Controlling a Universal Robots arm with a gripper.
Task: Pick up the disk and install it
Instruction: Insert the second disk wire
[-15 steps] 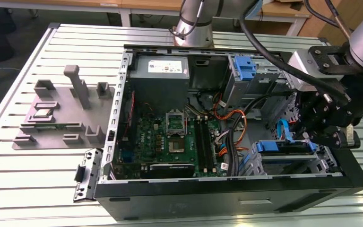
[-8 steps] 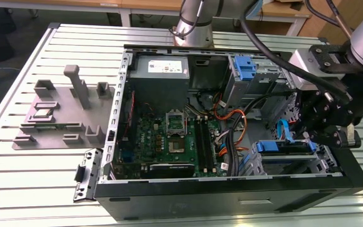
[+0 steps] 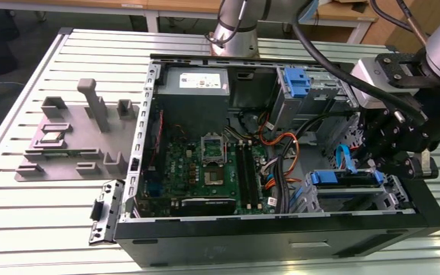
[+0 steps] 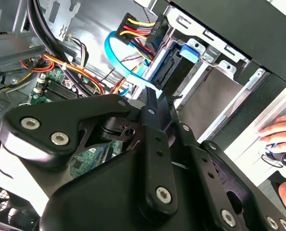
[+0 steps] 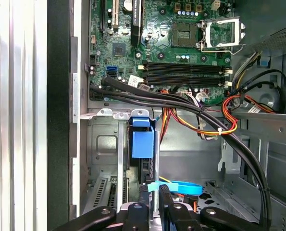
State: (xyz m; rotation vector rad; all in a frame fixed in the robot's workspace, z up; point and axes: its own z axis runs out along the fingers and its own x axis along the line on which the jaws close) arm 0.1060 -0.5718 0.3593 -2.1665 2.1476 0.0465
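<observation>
Disk [image 3: 345,179] seated edge-up in the drive cage at the case's front corner, on the exterior view's right, blue frame [image 5: 143,143] showing beside a blue data cable [image 4: 115,54]. Gripper [image 5: 155,208] right over it, fingers drawn narrow about the edge; actual hold impossible to tell. Probably stiff, fairly heavy, smooth-faced; best taken by the plastic frame.

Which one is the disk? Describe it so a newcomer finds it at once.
Take the open computer case and go to its front corner at the exterior view's right, past the motherboard. The disk sits in the drive bay there, under the gripper. Its wide bright blue frame sets it apart from the narrow blue latch on the grey cage.
</observation>
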